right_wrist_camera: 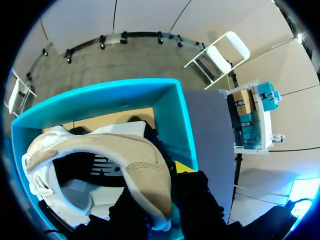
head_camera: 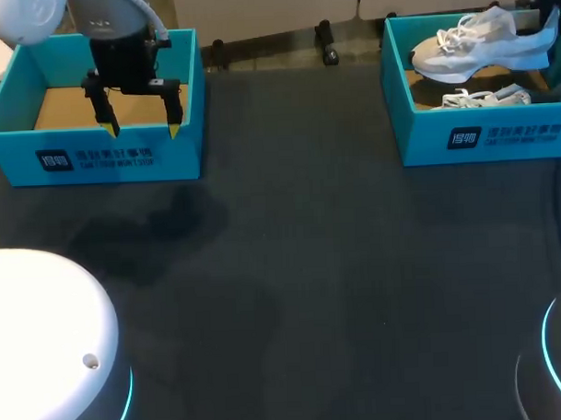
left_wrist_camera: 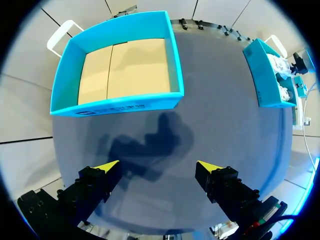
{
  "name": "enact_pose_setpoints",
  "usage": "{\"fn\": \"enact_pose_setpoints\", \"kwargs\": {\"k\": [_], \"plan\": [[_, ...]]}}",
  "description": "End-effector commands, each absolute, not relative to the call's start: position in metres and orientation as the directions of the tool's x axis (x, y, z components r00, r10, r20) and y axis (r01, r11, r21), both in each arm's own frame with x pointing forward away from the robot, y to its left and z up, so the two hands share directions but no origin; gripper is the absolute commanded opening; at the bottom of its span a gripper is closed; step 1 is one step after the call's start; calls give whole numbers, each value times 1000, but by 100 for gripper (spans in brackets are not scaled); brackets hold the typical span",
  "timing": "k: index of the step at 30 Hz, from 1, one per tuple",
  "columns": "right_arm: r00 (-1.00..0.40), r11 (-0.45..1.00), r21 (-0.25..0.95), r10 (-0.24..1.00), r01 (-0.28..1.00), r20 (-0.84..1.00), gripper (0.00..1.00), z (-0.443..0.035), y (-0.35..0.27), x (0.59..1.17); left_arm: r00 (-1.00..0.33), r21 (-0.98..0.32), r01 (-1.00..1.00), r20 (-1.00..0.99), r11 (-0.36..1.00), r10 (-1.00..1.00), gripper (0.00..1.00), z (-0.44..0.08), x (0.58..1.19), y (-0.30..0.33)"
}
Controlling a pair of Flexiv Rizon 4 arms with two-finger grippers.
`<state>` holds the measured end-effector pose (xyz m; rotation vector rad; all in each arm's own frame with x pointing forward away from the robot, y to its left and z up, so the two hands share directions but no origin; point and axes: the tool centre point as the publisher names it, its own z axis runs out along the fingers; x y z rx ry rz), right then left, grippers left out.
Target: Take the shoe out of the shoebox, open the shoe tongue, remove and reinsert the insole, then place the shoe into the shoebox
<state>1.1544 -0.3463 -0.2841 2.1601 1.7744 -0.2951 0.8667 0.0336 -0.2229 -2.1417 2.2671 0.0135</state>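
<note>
Contact at the right gripper [right_wrist_camera: 167,186]: it is clamped on the heel collar of the shoe [right_wrist_camera: 135,155]. One yellow tip shows outside the heel and the other finger is hidden inside, so we judge the hold from how the shoe hangs. In the head view it rides clear above the rim of the right shoebox [head_camera: 481,140], up at two o'clock on the table [head_camera: 310,264], toe pointing towards nine o'clock. A second shoe [head_camera: 484,99] lies on that box's floor beneath it.

Over at ten o'clock, the left gripper [head_camera: 144,132] hovers above the left shoebox [head_camera: 94,159]. Its fingers are spread wide, with nothing between them.

So where are we? By our reckoning, the very last step: the shoe is being lowered back into its box. Opening the tongue, which we cannot make out from here, is already done. So is pulling and refitting the insole [right_wrist_camera: 97,172]; only boxing the shoe again is left to finish.

Now the look of things! The shoe has a pale beige upper, seemingly suede with mesh, over a chunky white curved sole, and white laces. Both boxes are stiff teal card, straight-walled and open-topped, with plain brown cardboard floors. The table wears a dark, matte, faintly grainy cover.
</note>
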Motion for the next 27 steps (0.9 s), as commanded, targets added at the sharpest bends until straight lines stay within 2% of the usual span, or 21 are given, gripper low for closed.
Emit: {"fn": "enact_pose_setpoints", "kwargs": {"k": [1,27], "plan": [[202,-173,111,906,979,-371,0,-287,-347,1164,-57,-10,-998,-23,57,-998,100,-222,866,34],[200,-172,107,909,979,-366,0,-316,-352,1169,-57,-10,-998,-23,57,-998,100,-222,866,34]]}}
